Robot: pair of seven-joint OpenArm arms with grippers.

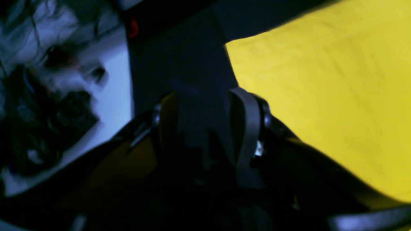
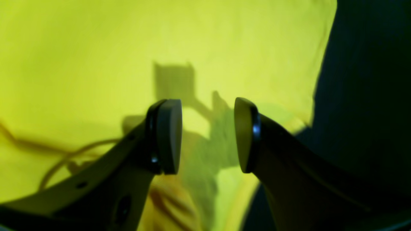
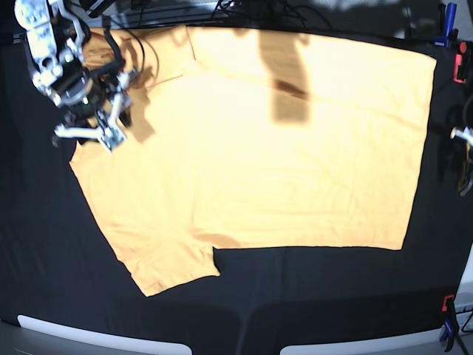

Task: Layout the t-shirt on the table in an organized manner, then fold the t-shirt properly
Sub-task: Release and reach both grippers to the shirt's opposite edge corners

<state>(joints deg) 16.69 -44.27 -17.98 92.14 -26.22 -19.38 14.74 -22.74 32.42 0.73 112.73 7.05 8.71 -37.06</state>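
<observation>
The pale yellow-orange t-shirt (image 3: 251, 163) lies spread flat on the black table (image 3: 310, 296), collar end to the left, hem to the right, and one sleeve (image 3: 170, 266) at the lower left. My right gripper (image 3: 92, 135) hovers over the shirt's upper left corner. In the right wrist view it (image 2: 207, 134) is open and empty above the shirt (image 2: 96, 48), with thin dark marks (image 2: 64, 157) below it. My left gripper (image 1: 205, 118) is open over bare table cloth (image 1: 179, 57), just beside a shirt edge (image 1: 321, 96). Only a bit of the left arm (image 3: 462, 144) shows in the base view.
Red and blue clamps sit at the table's right edge (image 3: 460, 66) and lower right corner (image 3: 447, 318). A red clamp (image 1: 133, 27) marks the table edge in the left wrist view, with white floor and dark clutter (image 1: 64, 112) beyond. Cables (image 3: 259, 11) lie along the far edge.
</observation>
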